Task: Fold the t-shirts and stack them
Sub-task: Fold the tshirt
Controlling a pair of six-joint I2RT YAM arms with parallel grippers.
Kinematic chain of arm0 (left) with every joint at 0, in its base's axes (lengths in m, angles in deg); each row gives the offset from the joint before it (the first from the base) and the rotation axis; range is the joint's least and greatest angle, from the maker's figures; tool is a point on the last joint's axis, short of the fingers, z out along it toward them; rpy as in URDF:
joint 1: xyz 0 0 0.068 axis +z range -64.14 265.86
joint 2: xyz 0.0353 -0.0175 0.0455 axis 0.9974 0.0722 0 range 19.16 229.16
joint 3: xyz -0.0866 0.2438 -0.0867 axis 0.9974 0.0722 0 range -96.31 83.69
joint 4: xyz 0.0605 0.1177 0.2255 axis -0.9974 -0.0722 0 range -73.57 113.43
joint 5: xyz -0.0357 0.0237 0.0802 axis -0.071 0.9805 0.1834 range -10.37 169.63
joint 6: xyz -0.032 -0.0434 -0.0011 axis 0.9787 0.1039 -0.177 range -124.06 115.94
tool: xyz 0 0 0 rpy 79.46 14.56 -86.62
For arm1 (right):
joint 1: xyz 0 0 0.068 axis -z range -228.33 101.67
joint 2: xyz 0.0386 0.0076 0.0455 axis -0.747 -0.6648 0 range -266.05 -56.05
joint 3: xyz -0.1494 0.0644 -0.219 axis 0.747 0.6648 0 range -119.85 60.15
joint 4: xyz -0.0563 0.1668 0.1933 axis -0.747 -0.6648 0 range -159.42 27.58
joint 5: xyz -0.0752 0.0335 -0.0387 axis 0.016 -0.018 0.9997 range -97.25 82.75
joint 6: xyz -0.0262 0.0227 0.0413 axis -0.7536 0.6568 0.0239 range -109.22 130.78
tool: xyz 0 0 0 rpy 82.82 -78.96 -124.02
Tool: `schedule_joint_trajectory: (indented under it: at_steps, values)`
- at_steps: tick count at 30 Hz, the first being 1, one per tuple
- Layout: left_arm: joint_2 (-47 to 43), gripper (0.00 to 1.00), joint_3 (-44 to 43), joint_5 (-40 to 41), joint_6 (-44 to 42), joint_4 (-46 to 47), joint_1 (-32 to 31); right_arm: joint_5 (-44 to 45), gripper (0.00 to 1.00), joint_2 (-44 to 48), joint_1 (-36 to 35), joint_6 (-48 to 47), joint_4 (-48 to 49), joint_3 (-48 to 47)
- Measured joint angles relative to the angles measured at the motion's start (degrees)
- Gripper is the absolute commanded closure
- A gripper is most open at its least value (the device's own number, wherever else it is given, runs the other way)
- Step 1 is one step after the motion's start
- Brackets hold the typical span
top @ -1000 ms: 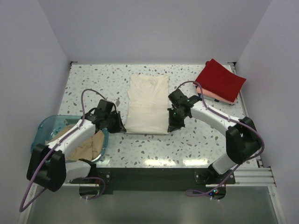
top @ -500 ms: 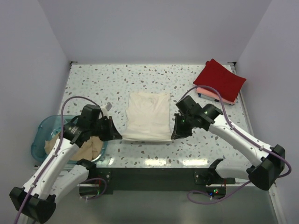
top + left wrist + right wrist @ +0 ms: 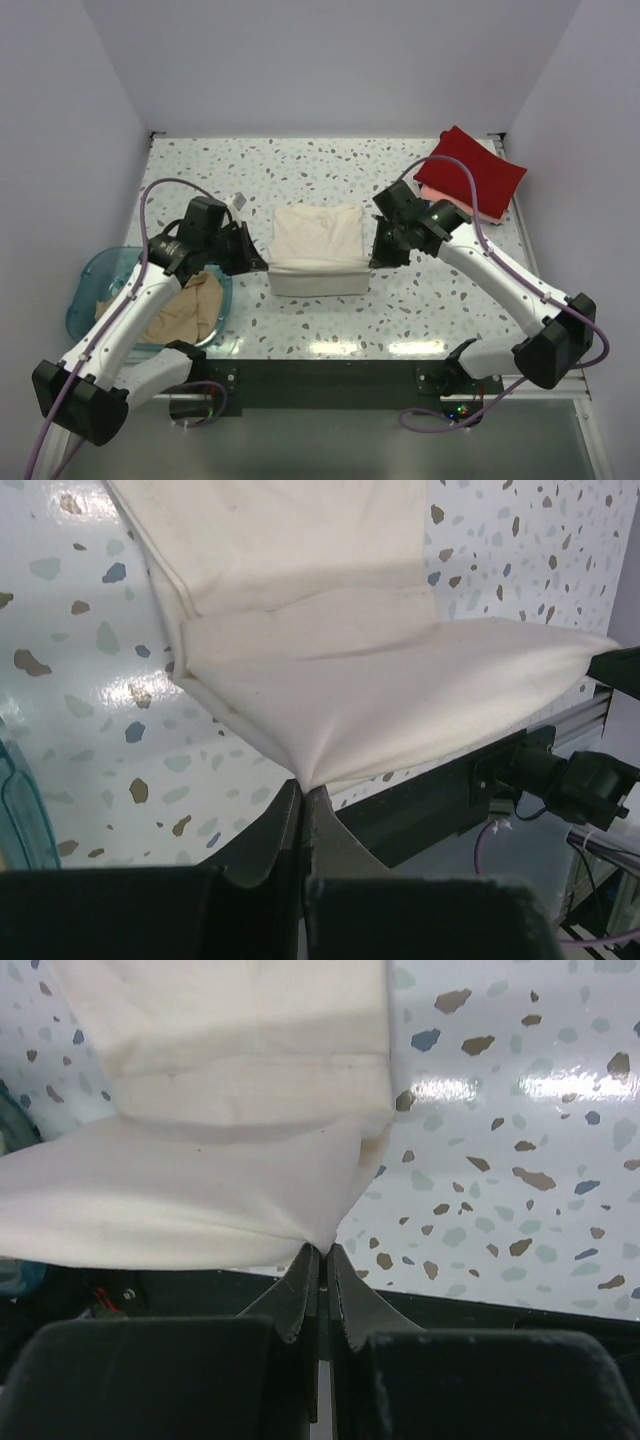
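Nearest, at the left, a tan-beige cotton t-shirt (image 3: 190, 312) lies crumpled in the translucent blue plastic tub (image 3: 88, 288). Mid-bench, the left end effector (image 3: 303, 788) and right end effector (image 3: 321, 1250) are each pinched tight on a near corner of the cream-white cotton t-shirt (image 3: 318, 235). They hold its near edge raised above the speckled bench (image 3: 300, 325), while the far half lies flat. Only a sliver of cloth sits in each pinch, so a slip or uneven travel would likely skew the fold. Farthest right, the red folded t-shirt (image 3: 472, 170) rests on the salmon pink t-shirt (image 3: 450, 204).
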Motion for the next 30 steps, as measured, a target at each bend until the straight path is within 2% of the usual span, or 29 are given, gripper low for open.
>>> schedule_joint_trajectory:
  at_steps: [12, 24, 30]
  values:
    - [10.3, 1.00, -1.8, 1.2, -0.1, 10.0, 0.5, 0.6, 1.00, -10.9, 8.7, -6.6, 2.5, -9.9]
    - [19.7, 1.00, -6.2, 1.7, -0.7, 15.7, 4.8, -0.3, 1.00, -26.3, 12.3, -11.8, 2.6, -25.4]
    - [27.9, 1.00, -10.9, 0.5, -2.1, 17.4, 7.8, -1.1, 1.00, -34.8, 13.8, -13.6, 2.3, -34.2]
